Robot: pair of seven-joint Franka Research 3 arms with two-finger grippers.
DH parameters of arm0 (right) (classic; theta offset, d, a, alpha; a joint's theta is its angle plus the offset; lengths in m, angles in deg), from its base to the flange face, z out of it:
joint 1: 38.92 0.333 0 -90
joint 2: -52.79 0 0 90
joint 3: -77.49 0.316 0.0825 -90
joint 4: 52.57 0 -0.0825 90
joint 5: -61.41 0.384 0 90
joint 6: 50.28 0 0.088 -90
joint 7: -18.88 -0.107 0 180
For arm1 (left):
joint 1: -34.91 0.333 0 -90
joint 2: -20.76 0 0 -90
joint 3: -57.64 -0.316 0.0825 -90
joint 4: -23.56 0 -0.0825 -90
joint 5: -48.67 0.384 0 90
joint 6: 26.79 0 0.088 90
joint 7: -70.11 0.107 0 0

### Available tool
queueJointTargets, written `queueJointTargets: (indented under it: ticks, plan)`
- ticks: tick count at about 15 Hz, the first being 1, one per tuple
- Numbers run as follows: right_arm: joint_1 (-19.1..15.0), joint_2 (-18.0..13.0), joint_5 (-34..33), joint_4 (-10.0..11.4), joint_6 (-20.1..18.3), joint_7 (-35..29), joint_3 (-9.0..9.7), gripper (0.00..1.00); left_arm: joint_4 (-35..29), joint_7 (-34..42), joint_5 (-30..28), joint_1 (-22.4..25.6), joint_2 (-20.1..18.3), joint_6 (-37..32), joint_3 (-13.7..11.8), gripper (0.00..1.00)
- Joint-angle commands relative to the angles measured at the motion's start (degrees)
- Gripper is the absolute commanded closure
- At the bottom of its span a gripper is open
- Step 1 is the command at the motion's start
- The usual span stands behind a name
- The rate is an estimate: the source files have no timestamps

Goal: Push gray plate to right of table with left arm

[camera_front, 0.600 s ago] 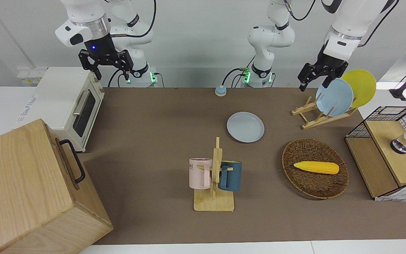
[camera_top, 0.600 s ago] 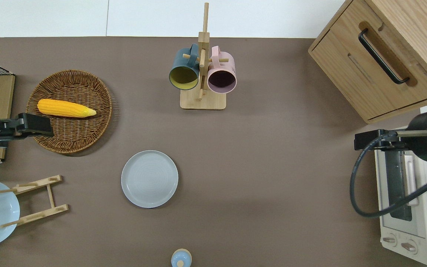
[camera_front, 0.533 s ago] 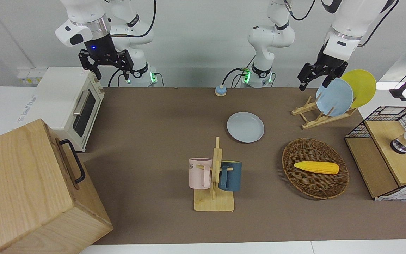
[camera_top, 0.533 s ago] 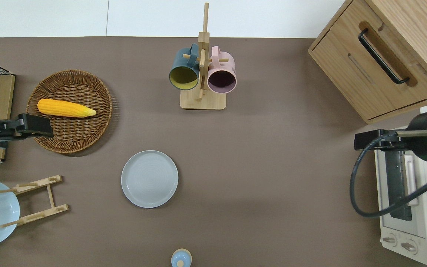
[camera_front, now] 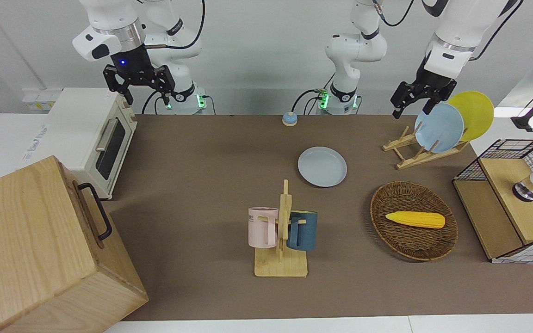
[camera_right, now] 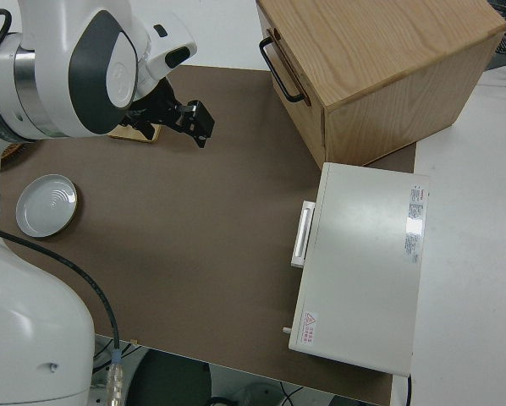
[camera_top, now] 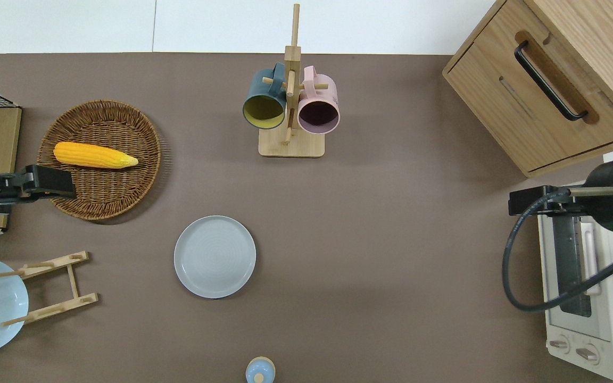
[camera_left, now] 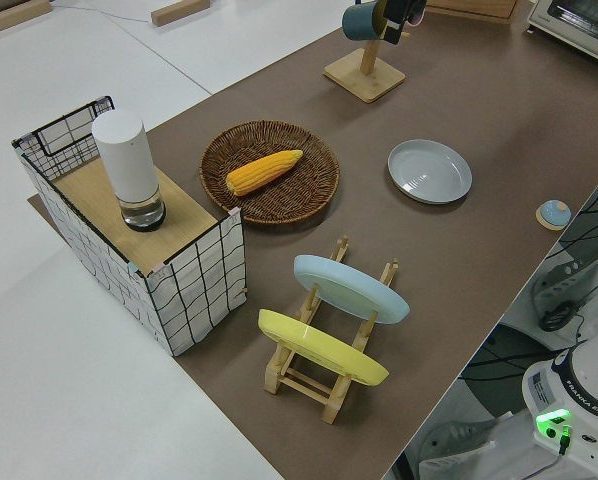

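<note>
The gray plate (camera_front: pixel 322 166) lies flat on the brown table (camera_front: pixel 201 152), near its middle; it also shows in the overhead view (camera_top: pixel 215 256), the left side view (camera_left: pixel 429 170) and the right side view (camera_right: pixel 46 205). My left gripper (camera_front: pixel 412 105) is open and empty, up in the air. In the overhead view the left gripper (camera_top: pixel 46 181) is over the edge of the wicker basket (camera_top: pixel 99 159), well apart from the plate. My right gripper (camera_front: pixel 141 90) is parked and open.
The basket holds a corn cob (camera_top: pixel 94 155). A wooden rack (camera_front: pixel 414 150) holds a sky-blue plate (camera_front: pixel 438 127) and a yellow plate (camera_front: pixel 474 113). A mug tree (camera_top: pixel 290 106), a wooden box (camera_top: pixel 546 80), a toaster oven (camera_front: pixel 95 134), a wire crate (camera_front: pixel 511 199) and a small blue knob (camera_front: pixel 289 119) stand around.
My left gripper has not moved. The gray plate and the right arm have not moved.
</note>
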Motion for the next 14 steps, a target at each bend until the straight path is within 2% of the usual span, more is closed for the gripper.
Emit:
queueJointTargets:
  ticks: [1,14]
  plan:
    - [0.33,0.24,-0.02,-0.57,-0.65,0.10,-0.27,0.005,-1.56,0.72,1.15,0.67,-1.44,-0.42,0.49,0.01]
    - [0.33,0.24,-0.02,-0.57,-0.65,0.10,-0.27,0.005,-2.26,0.81,1.15,0.76,-1.79,-0.42,0.66,0.01]
